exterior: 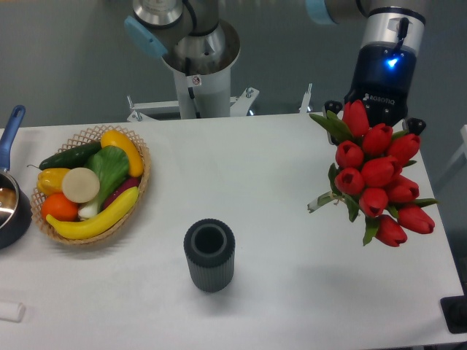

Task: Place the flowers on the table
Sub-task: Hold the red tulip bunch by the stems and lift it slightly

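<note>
The flowers (376,175) are seen at the right end of the counter (292,240), heads toward the camera, directly below the gripper (379,109), whose fingers are hidden behind the blooms so its grip cannot be told, while a dark vase (209,255) and a basket (139,157) are set further left.

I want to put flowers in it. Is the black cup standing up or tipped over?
Standing up. The black ribbed cup sits upright on the table, round mouth facing up. It looks dark inside.
</note>
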Tool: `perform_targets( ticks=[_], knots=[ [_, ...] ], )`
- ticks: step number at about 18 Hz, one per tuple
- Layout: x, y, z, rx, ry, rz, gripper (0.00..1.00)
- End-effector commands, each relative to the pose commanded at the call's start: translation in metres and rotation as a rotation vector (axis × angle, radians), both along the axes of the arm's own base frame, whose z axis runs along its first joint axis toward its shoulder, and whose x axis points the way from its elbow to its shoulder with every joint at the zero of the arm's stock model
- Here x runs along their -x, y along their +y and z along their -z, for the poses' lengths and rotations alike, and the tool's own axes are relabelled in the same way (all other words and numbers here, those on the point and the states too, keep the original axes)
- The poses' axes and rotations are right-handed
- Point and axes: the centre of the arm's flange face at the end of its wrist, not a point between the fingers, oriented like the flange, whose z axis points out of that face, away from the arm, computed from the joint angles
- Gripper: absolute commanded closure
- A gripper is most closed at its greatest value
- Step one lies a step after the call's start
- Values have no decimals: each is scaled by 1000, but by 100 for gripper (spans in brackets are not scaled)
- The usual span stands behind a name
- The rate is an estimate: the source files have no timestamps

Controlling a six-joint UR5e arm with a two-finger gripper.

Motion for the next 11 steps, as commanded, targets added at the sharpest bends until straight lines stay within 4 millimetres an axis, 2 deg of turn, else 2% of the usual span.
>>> perform_targets(
  ticks=[11],
  knots=[
    [5, -5, 4, 27, 7, -25, 60]
  ],
)
